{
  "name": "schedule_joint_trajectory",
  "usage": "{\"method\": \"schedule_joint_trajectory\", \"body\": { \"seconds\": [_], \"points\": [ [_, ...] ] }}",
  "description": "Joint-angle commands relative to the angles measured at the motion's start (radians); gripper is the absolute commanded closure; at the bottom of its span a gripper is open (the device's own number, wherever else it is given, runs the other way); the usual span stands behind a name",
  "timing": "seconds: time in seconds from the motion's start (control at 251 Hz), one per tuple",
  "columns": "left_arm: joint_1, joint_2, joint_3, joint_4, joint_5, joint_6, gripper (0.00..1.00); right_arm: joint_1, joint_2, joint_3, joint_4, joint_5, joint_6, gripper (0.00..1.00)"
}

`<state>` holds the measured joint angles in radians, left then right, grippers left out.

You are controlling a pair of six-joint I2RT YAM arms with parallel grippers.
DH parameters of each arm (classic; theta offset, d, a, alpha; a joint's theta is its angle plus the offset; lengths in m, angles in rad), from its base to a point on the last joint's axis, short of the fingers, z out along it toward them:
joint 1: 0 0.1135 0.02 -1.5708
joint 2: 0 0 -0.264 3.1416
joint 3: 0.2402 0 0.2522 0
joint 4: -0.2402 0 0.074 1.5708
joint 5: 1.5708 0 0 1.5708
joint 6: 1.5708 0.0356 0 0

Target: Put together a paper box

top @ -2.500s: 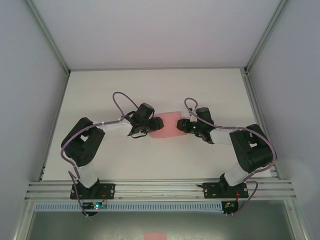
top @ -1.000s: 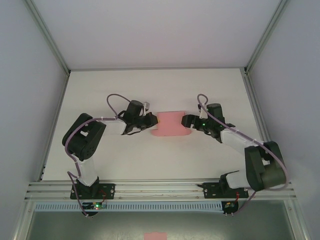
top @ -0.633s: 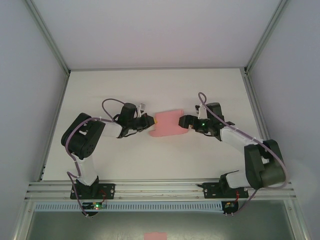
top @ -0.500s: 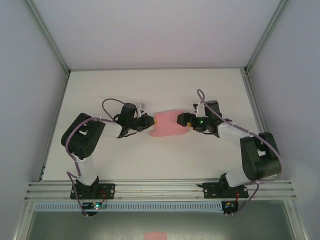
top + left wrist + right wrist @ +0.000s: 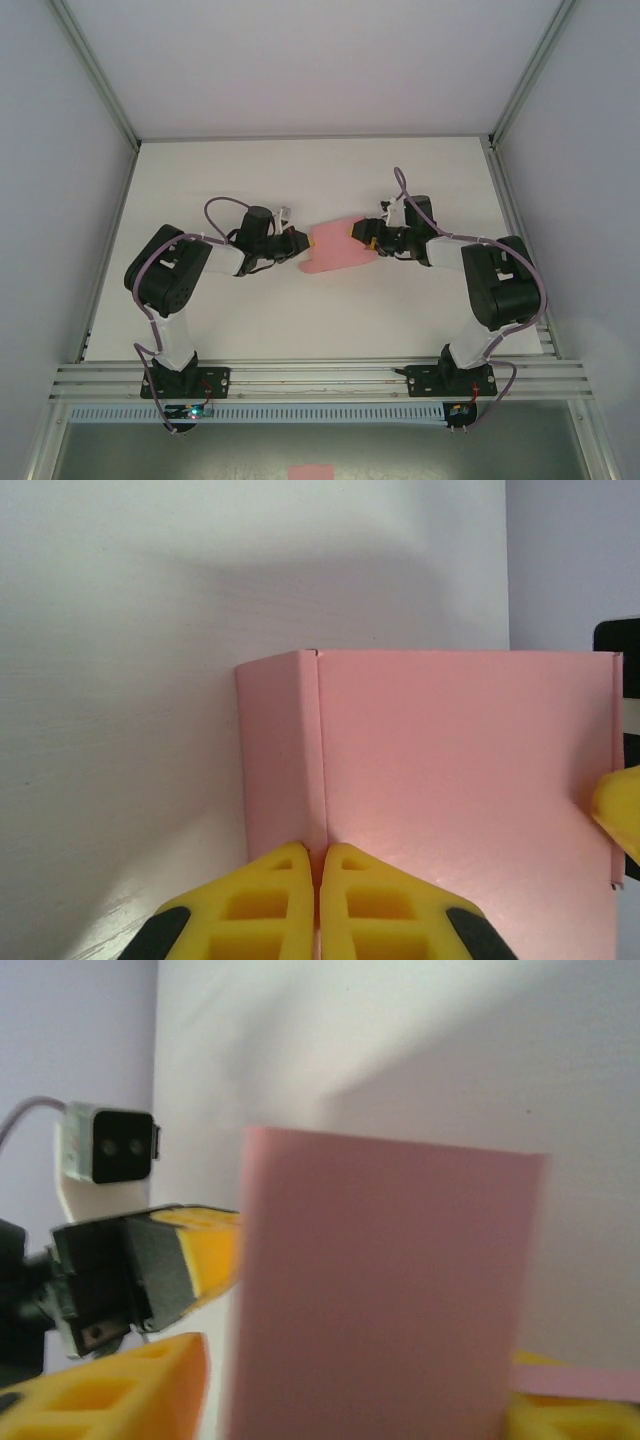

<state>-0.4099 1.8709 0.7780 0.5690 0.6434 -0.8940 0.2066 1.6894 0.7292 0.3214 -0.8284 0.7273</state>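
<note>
The paper box [image 5: 335, 246] is a pink card piece held a little tilted mid-table between both arms. My left gripper [image 5: 302, 247] is shut on its left end; in the left wrist view the yellow fingertips [image 5: 290, 865] pinch the card at the fold line, gripper [image 5: 318, 858]. My right gripper [image 5: 362, 236] straddles the right end. In the right wrist view the paper box [image 5: 380, 1290] stands between its fingers, gripper [image 5: 360, 1370]. A thin gap shows beside the left finger [image 5: 130, 1390]. The left gripper's finger [image 5: 195, 1245] shows behind the box.
The white table [image 5: 300, 180] lies inside an enclosure with grey side walls. Aluminium rails [image 5: 320, 375] run along the near edge over the arm bases. A small pink rectangle [image 5: 310, 470] sits at the bottom edge.
My right gripper has swung in over the box's right end and its jaws have widened around it. The box has tilted slightly. The left gripper keeps its pinch.
</note>
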Motion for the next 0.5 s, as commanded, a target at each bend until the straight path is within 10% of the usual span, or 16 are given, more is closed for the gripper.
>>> {"method": "schedule_joint_trajectory", "body": {
  "seconds": [0.0, 0.124, 0.303, 0.499],
  "points": [
    [0.006, 0.035, 0.000, -0.112, -0.036, 0.059, 0.91, -0.006, -0.042, -0.009, 0.053, -0.052, 0.016, 0.55],
    [0.007, -0.031, 0.033, -0.111, -0.055, 0.138, 0.79, -0.016, -0.087, -0.019, -0.003, -0.035, 0.011, 0.65],
    [-0.009, -0.254, 0.134, -0.304, -0.151, 0.470, 0.01, -0.035, -0.196, -0.015, -0.107, -0.011, -0.003, 0.62],
    [-0.229, -0.530, 0.173, -0.531, -0.427, 1.085, 0.00, -0.055, -0.296, 0.034, -0.289, 0.011, 0.067, 0.64]
  ]
}}
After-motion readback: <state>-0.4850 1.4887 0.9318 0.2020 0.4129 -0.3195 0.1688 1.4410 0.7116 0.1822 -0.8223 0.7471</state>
